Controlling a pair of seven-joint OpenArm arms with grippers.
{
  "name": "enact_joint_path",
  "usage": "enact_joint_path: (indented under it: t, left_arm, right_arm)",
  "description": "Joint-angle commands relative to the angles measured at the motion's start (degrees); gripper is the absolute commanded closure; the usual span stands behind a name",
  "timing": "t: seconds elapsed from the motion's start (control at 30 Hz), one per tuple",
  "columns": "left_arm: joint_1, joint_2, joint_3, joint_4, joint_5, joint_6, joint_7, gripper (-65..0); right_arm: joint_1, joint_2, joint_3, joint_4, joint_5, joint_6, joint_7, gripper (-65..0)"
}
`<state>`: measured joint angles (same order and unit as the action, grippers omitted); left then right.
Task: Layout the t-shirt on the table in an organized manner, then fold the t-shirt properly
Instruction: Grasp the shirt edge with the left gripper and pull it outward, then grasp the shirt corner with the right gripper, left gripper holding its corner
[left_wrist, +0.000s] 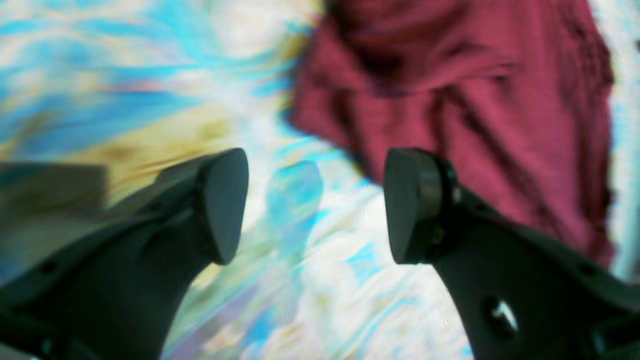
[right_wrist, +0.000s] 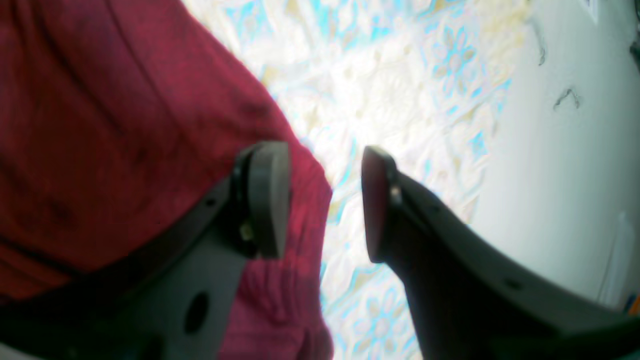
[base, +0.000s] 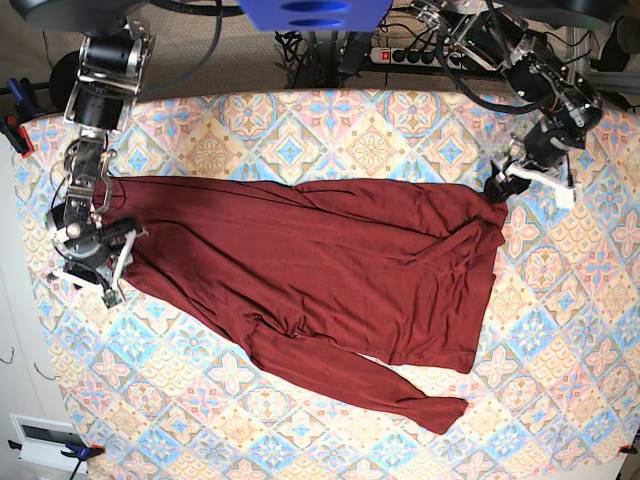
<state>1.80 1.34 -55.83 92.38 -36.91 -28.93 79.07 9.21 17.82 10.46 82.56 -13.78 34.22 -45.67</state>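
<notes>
The dark maroon t-shirt (base: 330, 265) lies spread across the patterned table (base: 560, 400), with a long sleeve (base: 400, 395) trailing toward the front. My left gripper (left_wrist: 315, 205) is open over bare tablecloth, and the t-shirt (left_wrist: 450, 100) lies just past its right finger (left_wrist: 415, 205). In the base view the left gripper (base: 497, 188) hovers at the shirt's far right corner. My right gripper (right_wrist: 322, 202) is open over the edge of the t-shirt (right_wrist: 100, 125), with its left finger (right_wrist: 267, 200) above the cloth. In the base view the right gripper (base: 100, 280) is at the shirt's left end.
A power strip (base: 415, 55) and cables lie behind the table's back edge. Clamps grip the table's edge at the left (base: 15, 135) and at the front left corner (base: 70, 452). Pale floor (right_wrist: 565, 150) runs beside the table's left edge.
</notes>
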Motion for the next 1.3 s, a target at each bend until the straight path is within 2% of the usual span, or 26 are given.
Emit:
enact_joint_path:
  t: [0.0,0.23,0.57,0.77,0.83,0.87,0.97,1.07,1.27]
  left_arm:
    - [-0.88,0.28,0.05,-0.38,-0.94,-0.04,-2.63,-41.0]
    - [-4.66,2.04,0.14,-8.38,-0.85,0.05,-7.29,-41.0]
    - [-9.41,4.41,0.14,-13.65,-0.76,0.22,-10.36,-40.0]
    - [-11.69,4.77,0.14,-15.41,-0.59,0.14,-13.70,-13.3]
    - [-11.78,4.68,0.14,-15.15,-0.59,0.22,-12.65,0.0]
    - [-11.78,4.50,0.14,-15.15,-0.59,0.22,-12.03,0.0]
    - [-11.34,4.33,-0.03,-14.62,-0.94,0.22,-10.89,0.0]
    - [-10.20,3.01,0.05,-11.98,-1.03,0.05,-10.54,0.0]
    - [-9.58,2.83,0.14,-9.87,-1.03,-0.13,-10.45,0.0]
  right_arm:
    - [1.03,0.94,0.22,1.08,0.02,-0.41,0.88,-23.2]
    - [1.03,0.94,0.40,2.31,0.02,-0.41,0.88,-23.2]
    - [1.03,0.94,0.40,2.31,0.02,-0.41,0.88,-23.2]
    - [-0.55,0.94,0.66,5.04,0.11,-0.41,-0.62,-23.2]
    - [-2.22,0.86,2.33,7.24,0.20,-0.41,-1.85,-23.2]
    - [-3.10,0.86,3.74,8.12,0.64,-0.41,-2.29,-23.4]
    - [-6.00,0.86,9.10,9.52,5.47,-0.41,-4.31,-23.7]
    - [-7.06,0.86,14.99,9.87,14.35,-0.41,-7.65,-24.3]
    - [-7.15,0.77,25.63,9.44,31.67,-0.50,-15.47,-28.5]
